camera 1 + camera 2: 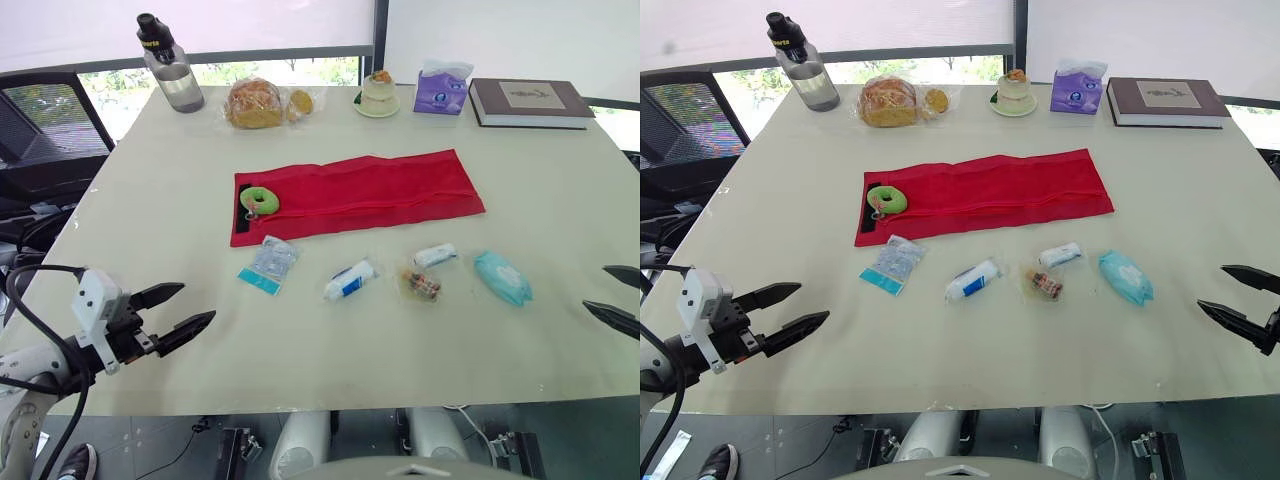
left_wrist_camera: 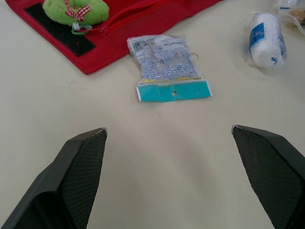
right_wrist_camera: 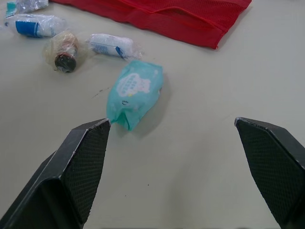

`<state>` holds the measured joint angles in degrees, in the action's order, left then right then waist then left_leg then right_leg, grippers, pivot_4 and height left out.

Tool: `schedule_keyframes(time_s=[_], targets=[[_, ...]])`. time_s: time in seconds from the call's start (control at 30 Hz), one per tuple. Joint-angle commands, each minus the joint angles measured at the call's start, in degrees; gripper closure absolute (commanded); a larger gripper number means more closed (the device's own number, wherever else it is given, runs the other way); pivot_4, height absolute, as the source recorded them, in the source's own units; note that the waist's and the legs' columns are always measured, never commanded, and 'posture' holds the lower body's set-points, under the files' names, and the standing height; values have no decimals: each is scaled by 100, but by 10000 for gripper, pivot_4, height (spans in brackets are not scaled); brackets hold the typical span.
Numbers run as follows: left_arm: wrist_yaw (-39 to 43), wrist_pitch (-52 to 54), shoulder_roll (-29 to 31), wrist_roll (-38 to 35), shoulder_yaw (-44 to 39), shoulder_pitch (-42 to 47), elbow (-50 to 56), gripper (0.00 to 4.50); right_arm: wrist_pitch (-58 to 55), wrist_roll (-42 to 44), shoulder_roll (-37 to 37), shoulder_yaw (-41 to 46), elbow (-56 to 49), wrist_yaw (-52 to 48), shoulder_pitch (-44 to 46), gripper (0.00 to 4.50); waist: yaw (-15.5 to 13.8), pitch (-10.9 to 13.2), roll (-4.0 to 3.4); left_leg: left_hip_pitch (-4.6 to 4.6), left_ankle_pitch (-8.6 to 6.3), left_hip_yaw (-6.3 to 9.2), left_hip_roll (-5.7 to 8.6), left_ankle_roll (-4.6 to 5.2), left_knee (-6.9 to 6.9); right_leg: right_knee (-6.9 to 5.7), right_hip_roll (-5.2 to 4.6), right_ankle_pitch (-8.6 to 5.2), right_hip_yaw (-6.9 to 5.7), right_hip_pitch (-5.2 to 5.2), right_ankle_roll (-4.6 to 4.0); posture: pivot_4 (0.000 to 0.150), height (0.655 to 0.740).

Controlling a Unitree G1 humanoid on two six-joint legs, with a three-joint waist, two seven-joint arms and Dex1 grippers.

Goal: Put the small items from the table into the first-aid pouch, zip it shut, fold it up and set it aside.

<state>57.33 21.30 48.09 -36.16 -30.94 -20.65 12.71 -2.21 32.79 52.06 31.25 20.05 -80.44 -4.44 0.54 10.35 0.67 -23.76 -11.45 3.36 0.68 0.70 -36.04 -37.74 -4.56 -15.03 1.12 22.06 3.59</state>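
Left eye view: left pincer [image 1: 198,303] and right pincer [image 1: 595,288] hover wide, empty, apparently poised to load small items [image 1: 350,281] into the red pouch [image 1: 380,185].

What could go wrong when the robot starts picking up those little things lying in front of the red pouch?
The flat clear packet lies flush on the table, so the open left hand might push it rather than lift it. The white roll looks round and could roll away if nudged. The red pouch lies flat, so slipping items inside may be fiddly.
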Motion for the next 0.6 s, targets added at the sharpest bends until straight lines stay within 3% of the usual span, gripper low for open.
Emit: schedule_keyframes(time_s=[0.03, 0.6], targets=[[-25, -4, -33, -71, -218, 67, 142, 0, -46, 56, 105, 116, -219, 59, 73, 409, 1, 0, 0, 0, 0, 0, 0, 0, 0, 0, 0, 0, 0, 0, 0, 1500, 7400], [-527, 466, -198, -113, -3, 647, 338, 0, -74, 81, -34, 128, -259, 65, 206, 409, 2, 1, 1, 0, 0, -1, 0, 0, -1, 0, 5, 1, -4, -1, 1, 1500, 7400]])
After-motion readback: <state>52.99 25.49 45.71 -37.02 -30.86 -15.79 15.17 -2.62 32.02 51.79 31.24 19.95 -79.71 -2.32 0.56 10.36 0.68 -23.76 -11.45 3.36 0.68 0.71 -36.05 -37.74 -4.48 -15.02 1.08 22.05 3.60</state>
